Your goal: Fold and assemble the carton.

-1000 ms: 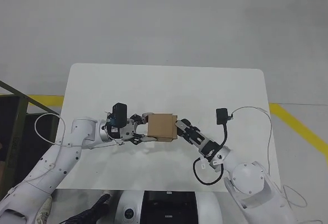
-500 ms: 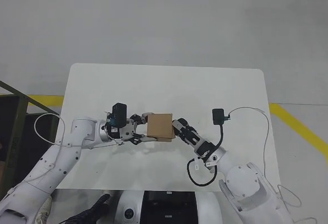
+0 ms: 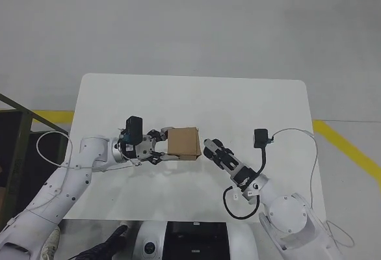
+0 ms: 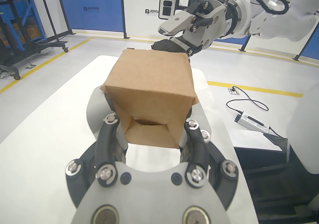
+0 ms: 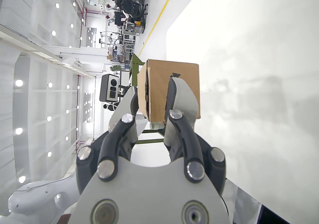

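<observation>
I am seeing the left gripper (image 4: pixel 149 112) holding the carton (image 3: pixel 183 143) by its open end, jaws clamped on the two side walls. Through that opening the inner flaps are showing, folded across the far end. The brown carton is sitting just left of centre in the top view, over the white desk (image 3: pixel 242 104). Beyond its closed end, right of centre, the right gripper (image 5: pixel 154 85) is hovering with jaws apart, one pad lying close to the carton's face; I cannot tell whether it is touching.

Probably factory hall (blue barriers (image 4: pixel 104 18), yellow lines (image 4: pixel 254 89))
</observation>
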### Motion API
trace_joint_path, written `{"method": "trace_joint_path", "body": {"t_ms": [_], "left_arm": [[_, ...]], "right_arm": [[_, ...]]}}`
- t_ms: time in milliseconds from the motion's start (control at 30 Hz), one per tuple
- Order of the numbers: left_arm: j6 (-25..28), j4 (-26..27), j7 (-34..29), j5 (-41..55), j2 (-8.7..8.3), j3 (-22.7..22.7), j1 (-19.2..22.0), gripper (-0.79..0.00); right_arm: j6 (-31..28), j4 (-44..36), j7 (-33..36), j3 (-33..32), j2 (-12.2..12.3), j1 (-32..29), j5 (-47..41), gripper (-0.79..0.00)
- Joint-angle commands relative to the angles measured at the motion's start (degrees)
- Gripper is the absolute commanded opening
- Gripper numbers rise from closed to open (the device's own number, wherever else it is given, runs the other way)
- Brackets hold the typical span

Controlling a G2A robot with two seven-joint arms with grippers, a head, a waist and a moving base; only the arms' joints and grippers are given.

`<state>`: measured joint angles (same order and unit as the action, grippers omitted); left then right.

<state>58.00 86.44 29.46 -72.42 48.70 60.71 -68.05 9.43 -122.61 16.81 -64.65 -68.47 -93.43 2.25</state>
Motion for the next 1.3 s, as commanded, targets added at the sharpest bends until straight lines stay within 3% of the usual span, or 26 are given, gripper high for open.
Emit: {"method": "trace_joint_path", "body": {"t_ms": [0, 133, 1267], "left_arm": [[0.0, 0.1, -0.1, 0.0, 0.06, 0.0, 0.0, -0.622], [0.0, 0.1, -0.3, 0.0, 0.16, 0.1, -0.1, -0.622], [0.0, 1.2, -0.3, -0.1, 0.32, 1.1, -0.9, -0.625]], "right_arm": [[-0.5, -0.1, 0.3, -0.1, 0.0, -0.2, -0.4, -0.665], [-1.2, 0.0, 0.9, 0.3, 0.0, -0.3, -0.4, -0.785], [-2.0, 2.6, 0.1, 1.4, -0.6, 2.2, -2.5, -0.785]]}}
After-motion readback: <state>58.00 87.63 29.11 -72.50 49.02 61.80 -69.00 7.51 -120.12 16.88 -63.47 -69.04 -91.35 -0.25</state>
